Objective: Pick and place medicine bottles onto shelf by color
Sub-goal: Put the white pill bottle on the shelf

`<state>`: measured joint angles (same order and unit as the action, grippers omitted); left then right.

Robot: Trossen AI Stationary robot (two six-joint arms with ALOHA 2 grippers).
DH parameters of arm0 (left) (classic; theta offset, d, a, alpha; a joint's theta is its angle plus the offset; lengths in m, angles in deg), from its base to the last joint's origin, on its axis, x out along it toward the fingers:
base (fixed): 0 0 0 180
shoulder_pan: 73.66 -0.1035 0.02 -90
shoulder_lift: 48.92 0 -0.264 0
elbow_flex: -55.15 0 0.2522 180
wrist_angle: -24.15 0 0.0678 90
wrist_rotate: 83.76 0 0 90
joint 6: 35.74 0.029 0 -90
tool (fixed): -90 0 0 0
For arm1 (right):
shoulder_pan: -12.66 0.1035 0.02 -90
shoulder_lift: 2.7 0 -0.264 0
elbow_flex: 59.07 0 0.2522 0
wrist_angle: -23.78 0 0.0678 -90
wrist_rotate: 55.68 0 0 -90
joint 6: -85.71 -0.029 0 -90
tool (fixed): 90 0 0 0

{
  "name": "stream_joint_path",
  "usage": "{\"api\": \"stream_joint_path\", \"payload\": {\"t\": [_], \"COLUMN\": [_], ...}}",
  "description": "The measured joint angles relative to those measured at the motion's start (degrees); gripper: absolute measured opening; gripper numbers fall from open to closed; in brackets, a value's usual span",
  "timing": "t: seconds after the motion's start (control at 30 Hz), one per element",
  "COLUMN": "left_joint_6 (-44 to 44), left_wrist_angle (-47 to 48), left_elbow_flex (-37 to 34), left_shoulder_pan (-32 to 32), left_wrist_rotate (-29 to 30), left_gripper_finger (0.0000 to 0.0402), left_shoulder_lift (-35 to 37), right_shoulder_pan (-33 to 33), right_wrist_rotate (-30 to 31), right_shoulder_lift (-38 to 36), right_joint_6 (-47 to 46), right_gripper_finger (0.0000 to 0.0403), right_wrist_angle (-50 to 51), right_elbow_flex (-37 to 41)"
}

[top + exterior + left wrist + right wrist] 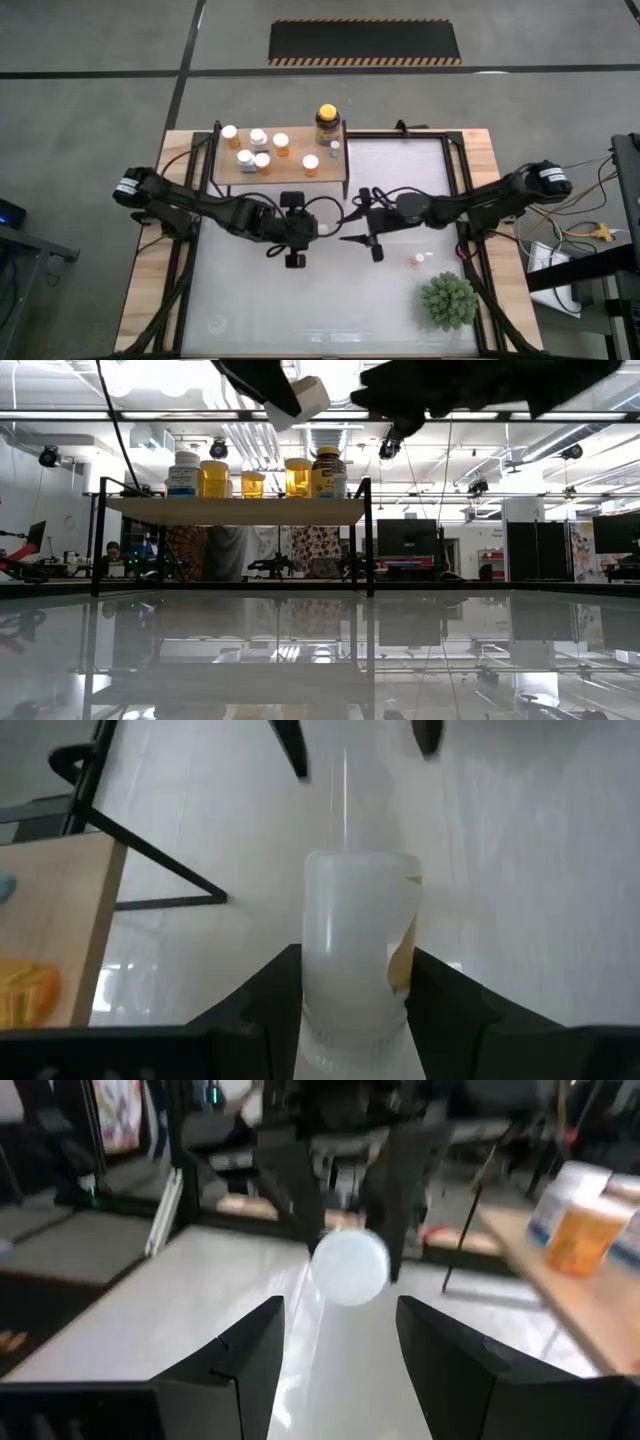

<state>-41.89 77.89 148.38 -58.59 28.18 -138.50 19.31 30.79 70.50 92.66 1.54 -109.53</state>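
Observation:
A white medicine bottle (352, 935) with a tan-edged label is held in my left gripper (355, 975), high over the middle of the table (250, 300); in the low view the bottle (311, 398) shows at the top. My right gripper (340, 1308) stands open just to its right (352, 227), level, facing the bottle's round end (348, 1267) with a gap between. The shelf (290, 170) at the far left carries several orange and white bottles (262, 160) and the yellow-capped amber jar (326, 122). One small bottle (418, 258) lies on the table at the right. My left gripper pinches the white bottle between its two fingers, one finger (262, 1005) on each side of the bottle's body near its ribbed end (350, 1038). The fingers slant downward from the table's left. The bottle sticks out past the fingers, lifted clear of the table.
A spiky green plant (447, 300) stands at the near right. The shelf's black frame legs (367, 540) rise from the table at the far side. Cables run along the table's right edge (560, 235).

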Motion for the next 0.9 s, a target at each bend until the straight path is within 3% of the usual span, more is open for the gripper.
{"api": "stream_joint_path", "payload": {"t": [0.2, 0.37, 0.47, 0.6, 0.77, 0.9], "left_joint_6": [-0.6, -0.6, -0.5, -0.5, -0.6, -0.6], "left_wrist_angle": [0.0, 0.0, 0.0, 0.0, 0.0, -0.4], "left_elbow_flex": [-0.4, -0.4, -0.4, -0.5, -0.5, -0.5], "left_shoulder_pan": [-0.1, -0.1, -0.1, -0.1, -0.1, -0.1], "left_wrist_rotate": [0.1, 0.1, 0.7, 1.1, 1.1, 1.2], "left_gripper_finger": [0.0129, 0.0130, 0.0130, 0.0130, 0.0130, 0.0130], "left_shoulder_lift": [-0.1, -0.1, -0.1, -0.3, -0.3, -0.3], "right_shoulder_pan": [0.1, 1.1, 1.0, 1.0, 0.9, 1.0], "right_wrist_rotate": [0.7, 3.1, 1.9, 2.2, 8.6, 8.7], "right_shoulder_lift": [0.8, 0.8, 0.9, 2.2, 5.2, 8.1], "right_joint_6": [-0.8, -0.5, -4.0, -10.1, -10.2, -10.1], "right_gripper_finger": [0.0179, 0.0135, 0.0135, 0.0179, 0.0261, 0.0310], "right_wrist_angle": [22.4, 23.4, 23.7, 23.7, 23.7, 23.5], "right_elbow_flex": [-10.3, -12.9, -13.0, -13.0, -14.9, -17.6]}}
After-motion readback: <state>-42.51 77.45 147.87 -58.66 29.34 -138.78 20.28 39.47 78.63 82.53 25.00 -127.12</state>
